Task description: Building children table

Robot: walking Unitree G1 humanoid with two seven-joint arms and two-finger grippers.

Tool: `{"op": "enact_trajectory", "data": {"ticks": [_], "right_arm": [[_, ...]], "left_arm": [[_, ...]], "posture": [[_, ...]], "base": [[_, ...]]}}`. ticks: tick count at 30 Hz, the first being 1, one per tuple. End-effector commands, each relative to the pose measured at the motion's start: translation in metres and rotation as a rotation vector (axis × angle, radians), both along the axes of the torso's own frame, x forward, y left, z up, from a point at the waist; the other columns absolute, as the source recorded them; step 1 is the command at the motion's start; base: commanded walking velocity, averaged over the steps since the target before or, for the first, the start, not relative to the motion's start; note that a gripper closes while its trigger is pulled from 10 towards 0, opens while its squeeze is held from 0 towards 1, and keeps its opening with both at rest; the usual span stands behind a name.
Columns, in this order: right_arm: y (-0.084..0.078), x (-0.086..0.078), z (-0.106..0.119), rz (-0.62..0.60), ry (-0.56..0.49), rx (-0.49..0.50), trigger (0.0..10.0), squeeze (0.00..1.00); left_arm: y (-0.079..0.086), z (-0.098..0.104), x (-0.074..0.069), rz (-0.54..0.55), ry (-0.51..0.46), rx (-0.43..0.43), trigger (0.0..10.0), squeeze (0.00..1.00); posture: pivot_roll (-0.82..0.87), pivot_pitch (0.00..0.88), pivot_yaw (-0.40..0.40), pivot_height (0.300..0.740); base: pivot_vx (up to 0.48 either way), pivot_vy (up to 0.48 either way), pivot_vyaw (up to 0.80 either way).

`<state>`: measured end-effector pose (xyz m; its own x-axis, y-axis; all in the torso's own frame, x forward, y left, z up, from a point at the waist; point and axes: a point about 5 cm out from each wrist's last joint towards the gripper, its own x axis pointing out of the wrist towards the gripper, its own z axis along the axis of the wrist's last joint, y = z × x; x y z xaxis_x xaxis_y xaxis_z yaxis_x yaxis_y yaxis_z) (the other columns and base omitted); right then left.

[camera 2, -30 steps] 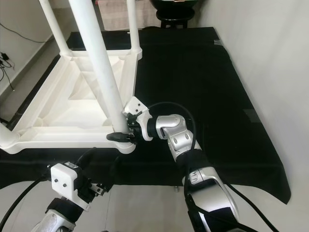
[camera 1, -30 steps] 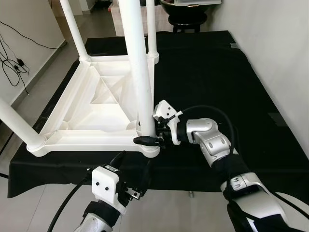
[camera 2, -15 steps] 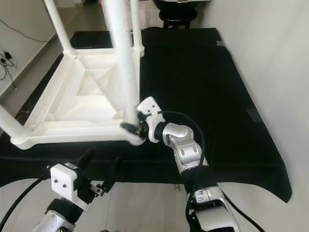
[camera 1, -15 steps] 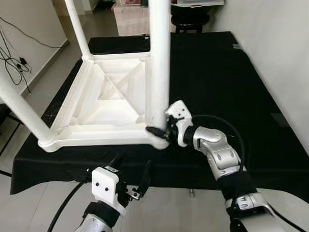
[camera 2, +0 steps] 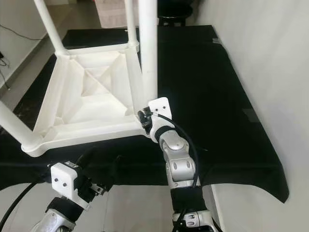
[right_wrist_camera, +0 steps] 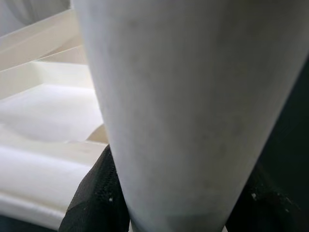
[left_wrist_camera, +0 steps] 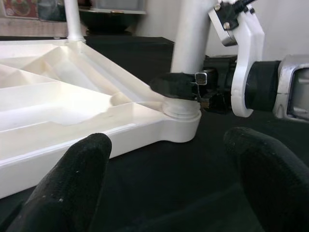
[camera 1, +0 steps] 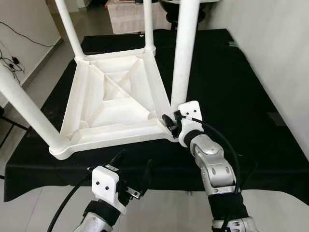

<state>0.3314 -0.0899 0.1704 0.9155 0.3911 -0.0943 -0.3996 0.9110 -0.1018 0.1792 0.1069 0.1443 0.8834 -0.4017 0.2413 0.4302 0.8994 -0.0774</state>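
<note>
A white children's table point(camera 1: 111, 104) lies upside down on a black cloth, its legs pointing up. My right gripper point(camera 1: 170, 121) is shut on the base of the near right leg point(camera 1: 183, 53), just above the corner socket. The right wrist view has that leg point(right_wrist_camera: 174, 96) up close with black fingers point(right_wrist_camera: 94, 193) on either side of it. My left gripper point(camera 1: 133, 166) hangs open below the cloth's front edge, holding nothing. In the left wrist view the left gripper point(left_wrist_camera: 174, 154) faces the same corner, with the right gripper's finger point(left_wrist_camera: 181, 87) on the leg.
The black cloth point(camera 1: 231, 87) covers a raised worktop under and right of the table. A pale wall point(camera 1: 285, 58) runs along the right. A black stool point(camera 1: 169, 12) stands at the back. Cables point(camera 1: 12, 63) trail on the left, and light tiles point(camera 1: 29, 212) border the front.
My right gripper, still shut on the leg, has swung right and farther from me, and the table has turned with it on the cloth. The left arm has stayed put.
</note>
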Motion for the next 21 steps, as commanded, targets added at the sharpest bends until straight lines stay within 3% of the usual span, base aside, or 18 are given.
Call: {"op": "enact_trajectory", "data": {"ticks": [1,2,3,4,5,7,8,9,11,12,13,16,21], "right_arm": [[0.026,-0.006,0.002,0.181,0.019,0.032,10.0,0.00],[0.029,-0.007,0.007,0.211,0.000,0.042,10.0,0.00],[0.034,-0.010,0.013,0.331,-0.021,0.061,10.0,0.19],[0.037,-0.013,0.018,0.407,-0.032,0.072,10.0,0.19],[0.037,-0.013,0.023,0.503,-0.029,0.094,10.0,1.00],[0.037,-0.013,0.023,0.503,-0.029,0.094,10.0,1.00],[0.036,-0.014,0.027,0.563,-0.025,0.108,10.0,1.00],[0.028,-0.003,0.047,0.658,-0.101,0.042,10.0,1.00],[0.026,0.000,0.055,0.683,-0.134,0.001,10.0,1.00],[0.023,0.004,0.061,0.737,-0.140,-0.038,10.0,0.23],[0.022,0.007,0.061,0.770,-0.137,-0.058,10.0,0.00],[0.019,0.010,0.060,0.863,-0.109,-0.104,10.0,0.00],[0.016,0.013,0.054,0.917,-0.062,-0.149,10.0,0.00]], "left_arm": [[0.002,-0.002,-0.001,0.015,0.003,0.002,10.0,0.00],[0.002,-0.001,-0.002,0.014,0.003,0.002,10.0,0.00],[0.002,-0.001,-0.002,0.012,0.004,0.001,10.0,0.00],[0.001,-0.001,-0.002,0.010,0.004,0.001,10.0,0.00],[0.001,-0.001,-0.002,0.009,0.004,0.000,10.0,0.00],[0.001,-0.001,-0.002,0.009,0.004,0.000,10.0,0.00],[0.001,-0.001,-0.002,0.009,0.004,0.000,10.0,0.00],[0.000,-0.001,-0.003,0.010,0.005,-0.001,10.0,0.00],[0.000,-0.001,-0.003,0.010,0.005,-0.002,10.0,0.00],[0.000,-0.001,-0.003,0.011,0.005,-0.002,10.0,0.00],[0.000,-0.001,-0.003,0.011,0.005,-0.002,10.0,0.00],[0.000,-0.001,-0.003,0.012,0.005,-0.001,10.0,0.00],[0.000,-0.001,-0.004,0.011,0.006,0.000,10.0,0.00]], "posture": [[-0.02,0.128,0.014,0.740],[-0.02,0.127,0.013,0.740],[-0.02,0.130,0.013,0.740],[-0.02,0.130,0.013,0.740],[-0.01,0.130,0.008,0.740],[-0.01,0.130,0.008,0.740],[-0.01,0.130,0.008,0.740],[-0.01,0.135,0.006,0.740],[-0.01,0.135,0.006,0.740],[-0.01,0.136,0.004,0.740],[-0.01,0.136,0.004,0.740],[0.00,0.138,0.005,0.740],[0.00,0.141,0.006,0.740]], "base": [[0.000,0.000,0.00],[0.000,0.000,0.00],[0.000,0.000,0.00],[0.000,0.000,0.00],[0.000,0.000,0.00],[0.000,0.000,0.00],[0.000,0.000,0.00],[0.000,0.000,0.00],[0.000,0.000,0.00],[0.000,0.000,0.00],[0.000,0.000,0.00],[0.000,0.000,0.00],[0.000,0.000,0.00]]}}
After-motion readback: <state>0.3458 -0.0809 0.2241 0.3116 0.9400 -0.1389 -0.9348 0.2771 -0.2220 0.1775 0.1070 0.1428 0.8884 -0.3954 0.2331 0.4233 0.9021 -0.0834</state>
